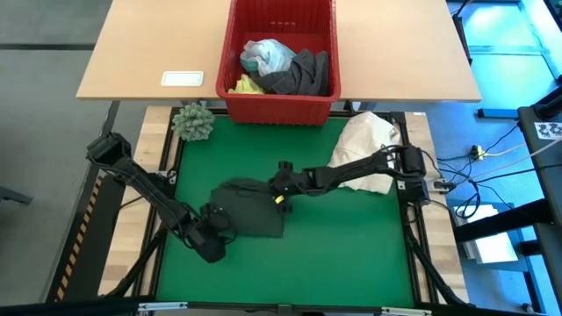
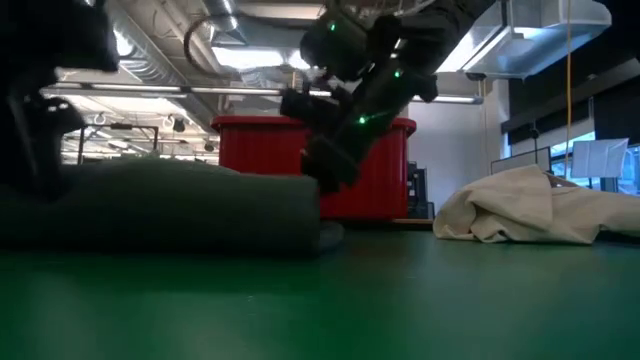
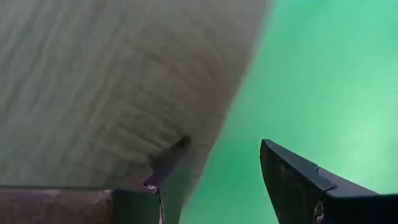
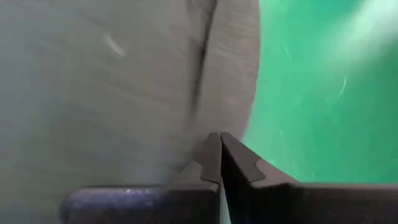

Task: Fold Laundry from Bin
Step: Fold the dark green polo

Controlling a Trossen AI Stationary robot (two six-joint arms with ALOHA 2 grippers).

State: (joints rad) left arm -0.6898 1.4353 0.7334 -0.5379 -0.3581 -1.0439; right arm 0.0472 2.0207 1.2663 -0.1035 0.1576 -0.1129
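A dark green-black garment (image 1: 250,209) lies folded in a flat block on the green mat (image 1: 351,254). My left gripper (image 1: 217,235) stands open at its near left corner, pointing steeply down; its fingers straddle the cloth's edge (image 3: 214,165). My right gripper (image 1: 281,191) is shut at the garment's far right edge (image 4: 219,144), with nothing seen between its fingers. The red bin (image 1: 281,105) stands at the far side, holding more laundry: grey (image 1: 303,75), turquoise (image 1: 263,54) and yellow (image 1: 244,86). My left gripper has one finger (image 3: 166,169) on the garment just inside its edge (image 3: 186,140), where the cloth creases; the other finger (image 3: 292,177) hangs over bare mat. The garment lies flat. My right gripper's shut fingertips (image 4: 211,155) stand at the garment's edge (image 4: 239,118), slanting down; I cannot tell whether they touch it.
A cream-white cloth bundle (image 1: 369,147) lies on the mat's far right corner, under the right arm. A green spiky ball (image 1: 193,123) sits at the far left corner. A white card (image 1: 183,78) lies on the wooden table beside the bin. Bare mat spreads near and right.
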